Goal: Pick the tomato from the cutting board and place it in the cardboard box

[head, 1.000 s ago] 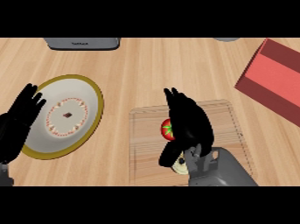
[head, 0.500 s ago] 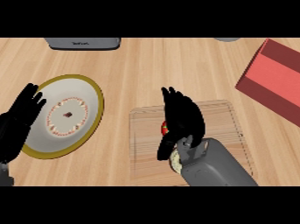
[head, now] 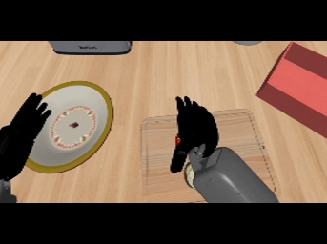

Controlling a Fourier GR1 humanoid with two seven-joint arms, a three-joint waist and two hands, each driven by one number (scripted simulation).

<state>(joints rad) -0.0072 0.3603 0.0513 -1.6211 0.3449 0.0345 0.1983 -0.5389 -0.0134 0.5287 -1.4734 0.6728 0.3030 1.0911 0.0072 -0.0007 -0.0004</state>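
The tomato (head: 178, 139) sits on the cutting board (head: 236, 138), nearly hidden under the right robot hand (head: 194, 126), whose fingers curl over it; best to wrap it fully, then lift straight before swinging toward the red cardboard box (head: 303, 88); the left robot hand (head: 15, 140) rests open beside the plate (head: 74, 124).

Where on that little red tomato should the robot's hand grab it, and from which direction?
Probably from straight above, fingers and thumb closing on opposite sides of its round body. The tomato sits low on the flat cutting board, so the top is the open side. The right hand hovers over it, covering all but a red sliver, so I cannot tell whether it grips.
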